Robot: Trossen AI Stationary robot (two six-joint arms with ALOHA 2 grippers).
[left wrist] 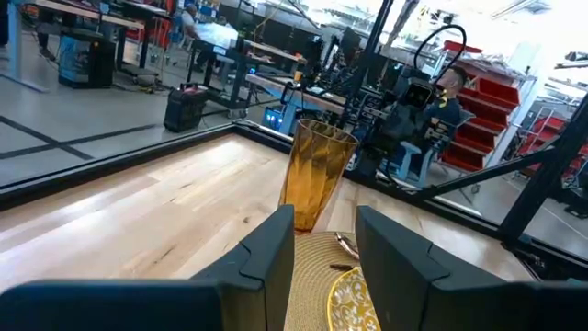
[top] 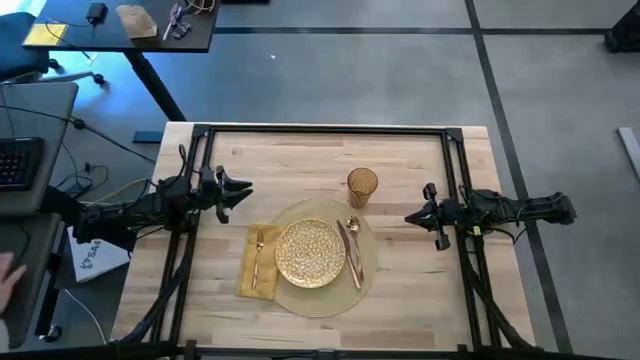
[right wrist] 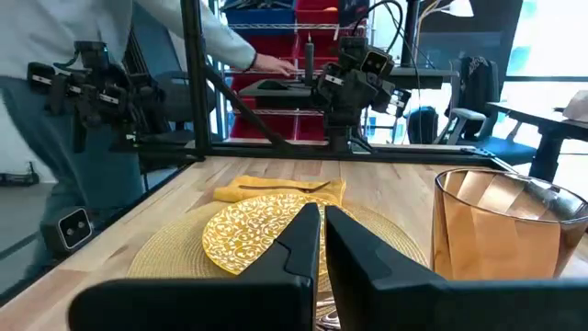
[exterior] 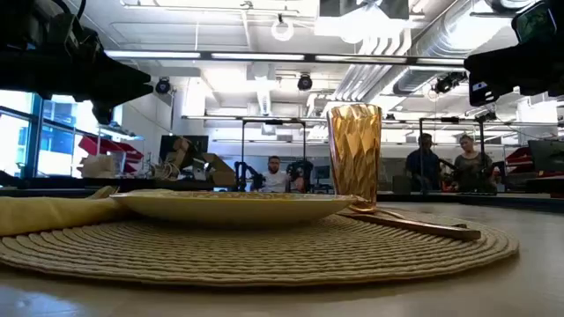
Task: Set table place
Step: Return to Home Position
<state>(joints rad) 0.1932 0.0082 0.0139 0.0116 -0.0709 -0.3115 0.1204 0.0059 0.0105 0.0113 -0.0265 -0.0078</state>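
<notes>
The counter (top: 300, 160) lay bare across the upper band of the high view and in its lower right corner, so I could pass freely there. The centre was taken by the placemat (top: 310, 303), its plate (top: 311, 252), and the napkin (top: 245, 280) at its left edge. The glass (top: 362, 186) stood tallest, just above the mat, between my left pincer (top: 240, 197) and my right pincer (top: 410, 217), apart from both.
</notes>
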